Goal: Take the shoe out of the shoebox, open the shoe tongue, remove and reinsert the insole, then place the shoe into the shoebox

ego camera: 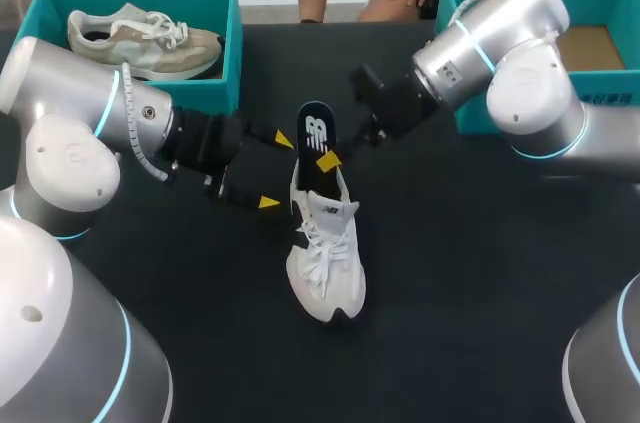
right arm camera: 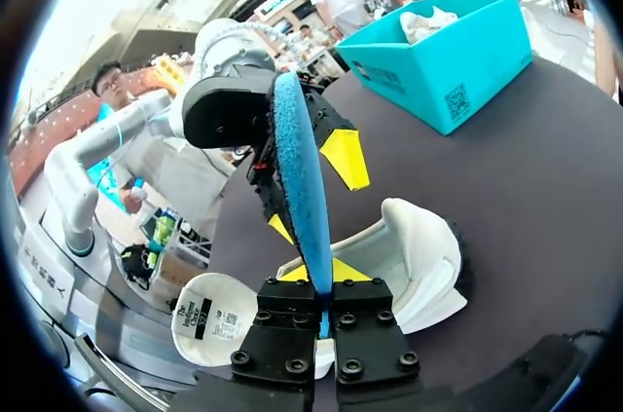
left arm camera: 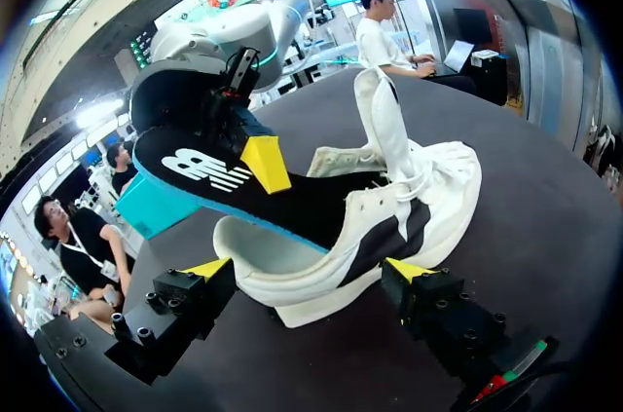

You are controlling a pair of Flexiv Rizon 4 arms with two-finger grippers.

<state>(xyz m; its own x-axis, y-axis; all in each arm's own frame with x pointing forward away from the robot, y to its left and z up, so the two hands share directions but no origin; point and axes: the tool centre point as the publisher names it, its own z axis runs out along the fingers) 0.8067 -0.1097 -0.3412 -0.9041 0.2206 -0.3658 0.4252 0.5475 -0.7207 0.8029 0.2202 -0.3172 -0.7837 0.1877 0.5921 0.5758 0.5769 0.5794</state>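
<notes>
Two teal shoeboxes sit at the far corners of the dark bench [ego camera: 470, 273]. The left shoebox [ego camera: 232, 33] holds a beige shoe [ego camera: 140, 43]. The right shoebox [ego camera: 590, 101] is partly covered by the right arm, and a brown card floor shows inside it.

The white shoe [ego camera: 325, 253] stands on its sole mid-bench with its toe toward the near edge, well apart from both boxes. Its tongue [left arm camera: 382, 125] is pulled up. The insole [ego camera: 315, 128], black on top and blue underneath, has one end down in the shoe opening and the other end raised out over the heel.

The right tool [ego camera: 328, 156] comes in from the right, its fingers pressed together and pinching the insole edge-on at mid-length [right arm camera: 321, 280]. The left tool [ego camera: 276, 171] comes in from the left with its fingers spread wide, just beside the shoe's left flank near the heel. In the left wrist view the sole side sits just ahead of the spread tips [left arm camera: 310, 271]. Cannot tell if either tip touches it.

Plain dark surface runs from the toe to the near edge. More of it lies to the shoe's right, up to the right shoebox front. The shoe is far from every bench edge. The tightest spot is the heel area, where both tools meet.
</notes>
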